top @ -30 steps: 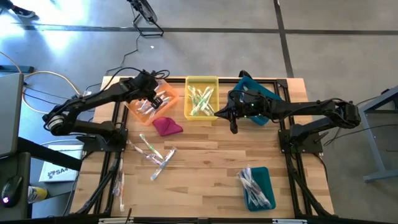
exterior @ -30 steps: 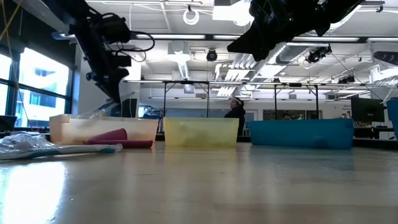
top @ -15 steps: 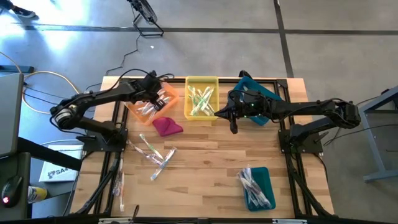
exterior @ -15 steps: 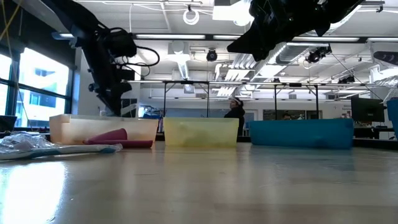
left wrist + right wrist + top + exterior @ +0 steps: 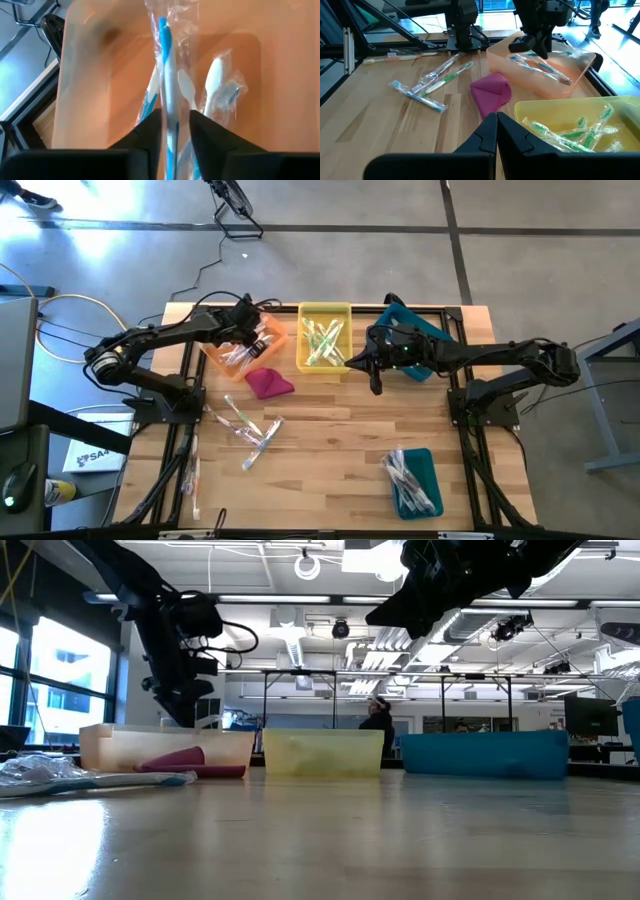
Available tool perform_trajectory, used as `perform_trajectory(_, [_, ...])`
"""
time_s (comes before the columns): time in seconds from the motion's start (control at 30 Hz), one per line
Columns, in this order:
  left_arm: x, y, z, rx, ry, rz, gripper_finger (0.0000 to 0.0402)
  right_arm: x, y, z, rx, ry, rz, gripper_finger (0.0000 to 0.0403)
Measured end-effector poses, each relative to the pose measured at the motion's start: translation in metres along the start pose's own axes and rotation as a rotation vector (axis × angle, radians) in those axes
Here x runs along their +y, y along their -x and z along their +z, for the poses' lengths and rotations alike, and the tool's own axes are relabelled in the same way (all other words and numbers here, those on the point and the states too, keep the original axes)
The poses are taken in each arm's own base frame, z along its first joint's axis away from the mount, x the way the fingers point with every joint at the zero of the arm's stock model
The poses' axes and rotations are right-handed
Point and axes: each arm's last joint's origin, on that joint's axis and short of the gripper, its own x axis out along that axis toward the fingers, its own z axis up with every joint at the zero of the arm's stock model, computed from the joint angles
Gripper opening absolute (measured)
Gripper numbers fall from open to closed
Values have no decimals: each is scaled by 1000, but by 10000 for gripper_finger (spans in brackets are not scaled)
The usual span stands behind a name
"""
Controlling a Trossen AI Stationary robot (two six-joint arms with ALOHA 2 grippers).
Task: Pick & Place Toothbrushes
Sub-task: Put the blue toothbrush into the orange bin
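Note:
My left gripper (image 5: 175, 130) hangs slanting down into the orange bin (image 5: 240, 345) at the table's far left. A blue toothbrush (image 5: 167, 75) in a clear wrapper lies between its parted fingers, with its far end on the bin's floor beside other wrapped toothbrushes (image 5: 220, 87). The right wrist view shows that gripper (image 5: 530, 47) just above the bin. My right gripper (image 5: 375, 385) hovers shut and holds nothing, near the yellow bin (image 5: 325, 338), which contains green toothbrushes. Loose toothbrushes (image 5: 245, 430) lie on the table. My left gripper's fingers (image 5: 150, 132) stand apart on either side of the wrapped blue toothbrush's handle (image 5: 170, 115), which runs along them. The clear wrapper fills the gap. I cannot tell whether the fingers touch it. The toothbrush slants down with its far end in the orange bin.
A magenta cloth lump (image 5: 268, 383) lies just in front of the orange bin. One teal bin (image 5: 410, 345) stands under my right arm. Another (image 5: 412, 480), at the near right, holds toothbrushes. More toothbrushes (image 5: 190, 475) lie along the left edge. Bare wood shows at the table's middle.
My left gripper has sunk toward the orange bin and tipped a little more downward, carrying the wrapped blue toothbrush lower into the bin. My right arm has kept still.

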Motion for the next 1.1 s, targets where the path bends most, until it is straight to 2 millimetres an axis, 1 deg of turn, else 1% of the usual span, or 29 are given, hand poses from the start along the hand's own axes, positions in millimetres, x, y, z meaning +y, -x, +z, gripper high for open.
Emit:
perform_trajectory(0.13, [0,0,1,-13,4,0,130,0,0,0,0,0,0,3])
perform_trajectory(0.27, [0,0,1,-12,4,0,145,0,0,0,0,0,0,3])
perform_trajectory(0.4, [0,0,1,-9,2,-5,147,0,0,0,0,1,0,2])
perform_trajectory(0.47, [-1,0,1,-7,-14,-38,147,0,0,0,0,6,0,2])
perform_trajectory(0.73, [-9,1,0,-13,-113,-326,148,0,0,0,0,19,0,2])
perform_trajectory(0.87, [-18,4,0,-28,-175,-393,148,0,0,0,0,19,0,2])
perform_trajectory(1.0, [-30,13,3,-54,-267,-424,148,0,0,0,0,19,0,2])
perform_trajectory(1.1, [-39,27,11,-56,-336,-424,148,0,0,0,0,19,0,2])
